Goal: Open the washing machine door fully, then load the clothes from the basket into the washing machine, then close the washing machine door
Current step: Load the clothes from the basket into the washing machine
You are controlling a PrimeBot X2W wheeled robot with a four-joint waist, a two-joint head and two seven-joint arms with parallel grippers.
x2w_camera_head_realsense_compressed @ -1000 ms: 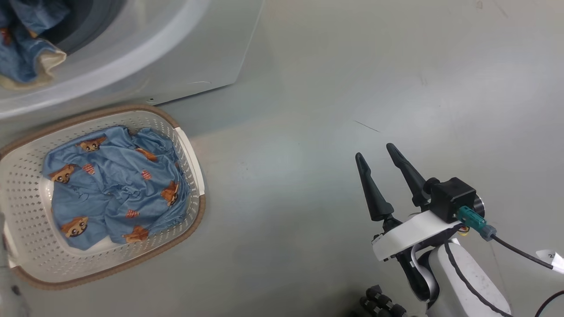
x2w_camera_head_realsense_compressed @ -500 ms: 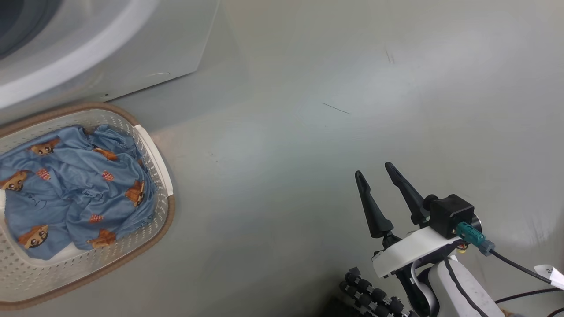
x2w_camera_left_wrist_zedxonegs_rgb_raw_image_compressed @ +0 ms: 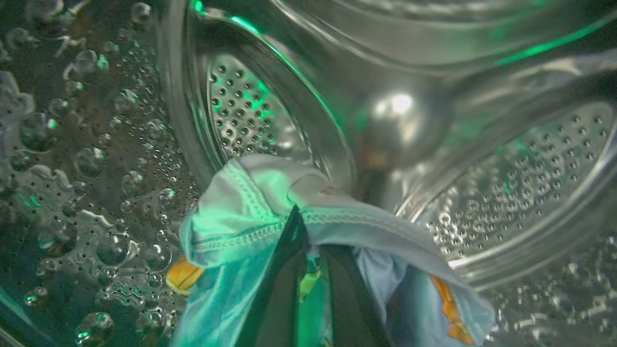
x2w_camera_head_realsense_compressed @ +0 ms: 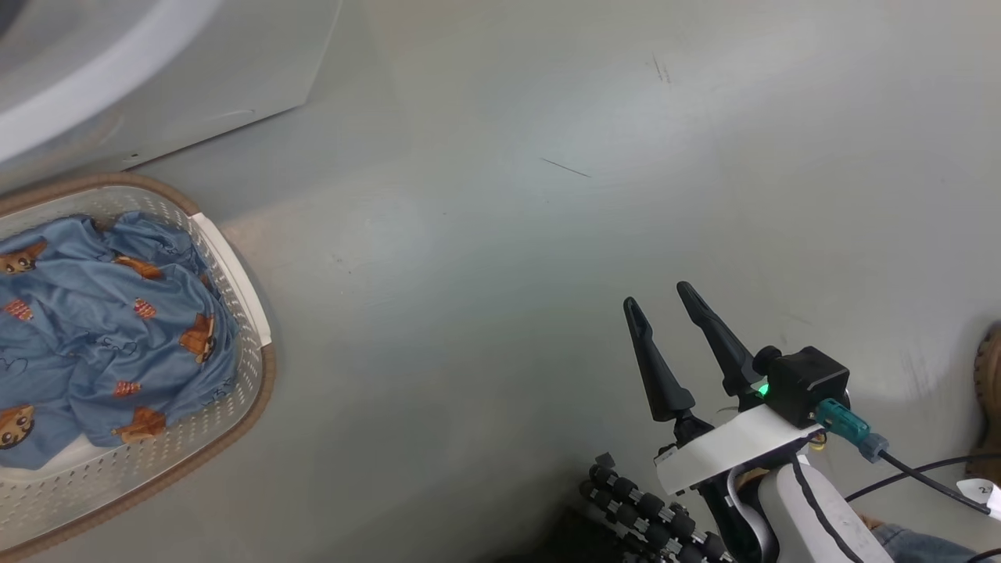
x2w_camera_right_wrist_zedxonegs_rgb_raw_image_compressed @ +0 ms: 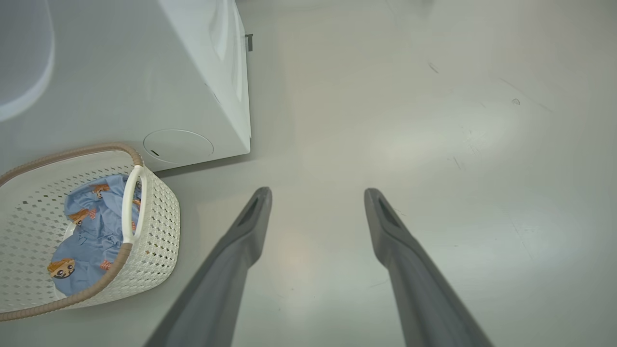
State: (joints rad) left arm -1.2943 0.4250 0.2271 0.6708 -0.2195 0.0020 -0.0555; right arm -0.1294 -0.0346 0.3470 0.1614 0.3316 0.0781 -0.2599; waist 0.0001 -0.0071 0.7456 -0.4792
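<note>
Loading step in hand: left end effector, clamped on a blue garment, sits inside the drum of the washing machine; right end effector gapes empty well clear of the machine; more clothes lie in the basket at the machine's foot; next move, by my reckoning, calls for release deep inside.

The clothes in the basket are showing light blue printed with small orange-brown cartoon figures; the basket is showing cream-white walls pierced in a regular grid, a brown woven-look rim and a white handle. The washing machine is presenting plain white, the floor an even pale grey. The drum is gleaming steel-grey, dotted with rows of holes and tinted green; the garment there is appearing pale blue with orange marks, washed green. The right gripper is showing black fingers
</note>
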